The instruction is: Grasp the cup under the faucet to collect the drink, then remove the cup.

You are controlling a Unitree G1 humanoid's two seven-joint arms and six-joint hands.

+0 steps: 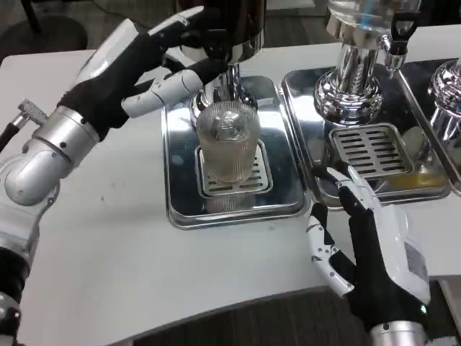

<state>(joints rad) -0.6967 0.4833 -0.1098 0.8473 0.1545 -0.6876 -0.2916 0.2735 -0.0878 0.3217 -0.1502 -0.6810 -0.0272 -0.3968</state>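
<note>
Filling looks like the step in hand: the ribbed clear cup (pixel 228 150) stands upright on the slotted grate of the nearest steel tray (pixel 180 194), directly below the faucet (pixel 232 79) of the dark dispenser (pixel 234 25). To do it well, I judge the left hand (pixel 137 68) should work the tap gently without nudging the cup off the grate, and the cup should be lifted out only once the flow stops.

Counting, largest first, all placed from the cup:
- One white table (pixel 108 245) under everything.
- Three dispensers: the dark one right behind the cup, a chrome one (pixel 356 72) to its right, and a third (pixel 446 101) at the far right edge, partly cut off.
- Two trays seen clearly; a third at the edge is too cropped to confirm.
- Two hands: the left is up behind and left of the cup, fingers spread toward the faucet, holding nothing I can make out; the right hand (pixel 367 245) is held open above the table, right of and nearer than the cup, empty.
- One cup.
</note>
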